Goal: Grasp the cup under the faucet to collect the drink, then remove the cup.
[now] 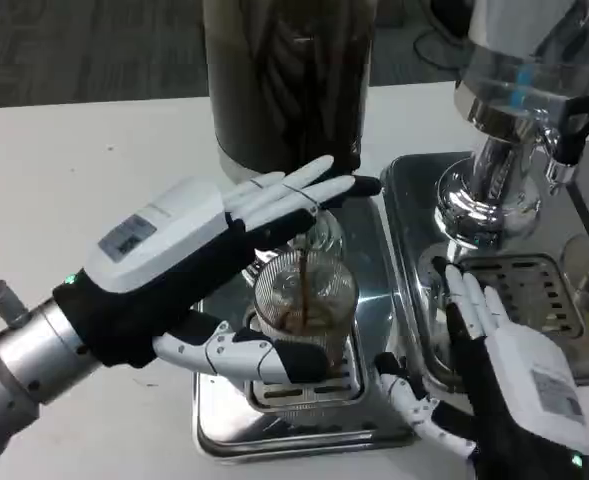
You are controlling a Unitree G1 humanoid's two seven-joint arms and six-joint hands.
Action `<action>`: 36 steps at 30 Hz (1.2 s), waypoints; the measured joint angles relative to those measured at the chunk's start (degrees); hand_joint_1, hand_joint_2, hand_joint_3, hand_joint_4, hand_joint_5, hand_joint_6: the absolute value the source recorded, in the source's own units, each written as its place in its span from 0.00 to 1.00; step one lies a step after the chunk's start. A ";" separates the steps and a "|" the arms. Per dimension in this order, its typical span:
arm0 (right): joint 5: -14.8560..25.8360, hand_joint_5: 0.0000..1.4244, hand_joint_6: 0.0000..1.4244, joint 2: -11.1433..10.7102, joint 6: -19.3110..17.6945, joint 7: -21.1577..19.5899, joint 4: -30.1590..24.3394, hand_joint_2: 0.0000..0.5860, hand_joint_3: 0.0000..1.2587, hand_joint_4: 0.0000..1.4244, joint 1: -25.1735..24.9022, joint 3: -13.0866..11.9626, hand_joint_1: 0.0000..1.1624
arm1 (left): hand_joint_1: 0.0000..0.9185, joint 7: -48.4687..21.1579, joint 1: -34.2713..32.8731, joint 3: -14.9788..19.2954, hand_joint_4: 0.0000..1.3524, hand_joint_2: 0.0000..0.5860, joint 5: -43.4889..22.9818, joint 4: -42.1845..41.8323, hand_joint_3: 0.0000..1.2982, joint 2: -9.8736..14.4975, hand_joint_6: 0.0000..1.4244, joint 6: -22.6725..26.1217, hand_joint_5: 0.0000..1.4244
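A clear glass cup [304, 292] stands on the drip grate of a steel tray [224, 430] below the dark drink dispenser [286, 80]. A thin brown stream falls into the cup from above. My left hand [189, 265] is held open to the left of the cup, its fingers stretched above the cup's rim and its thumb along the near side. The faucet itself is hidden behind these fingers. My right hand [504, 365] is held upright with fingers apart above the neighbouring steel tray [414, 200], holding nothing.
A second dispenser with a clear tank and chrome base [504, 160] stands at the right, with a black-handled tap [574, 125]. Its tray has a grate [519, 285] just beyond my right hand's fingers. White table spreads to the left.
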 measured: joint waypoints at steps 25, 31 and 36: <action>18.72 0.00 0.02 1.23 -0.28 15.77 0.86 0.31 0.00 0.00 -7.15 -4.57 0.59 | 0.00 3.98 0.73 -1.68 0.00 0.18 1.32 -0.73 0.09 1.10 0.04 0.61 0.13; 19.87 0.00 0.03 1.67 -0.33 15.91 2.72 0.31 0.00 0.00 -8.87 -4.37 0.59 | 0.00 4.31 0.91 -1.73 0.00 0.18 1.32 -0.85 0.10 1.13 0.04 0.75 0.13; 21.55 0.00 0.03 1.74 -2.60 15.82 4.58 0.31 0.00 0.00 -9.43 -3.86 0.59 | 0.00 4.64 1.57 -1.72 0.00 0.19 1.31 -1.57 0.10 1.13 0.03 1.26 0.13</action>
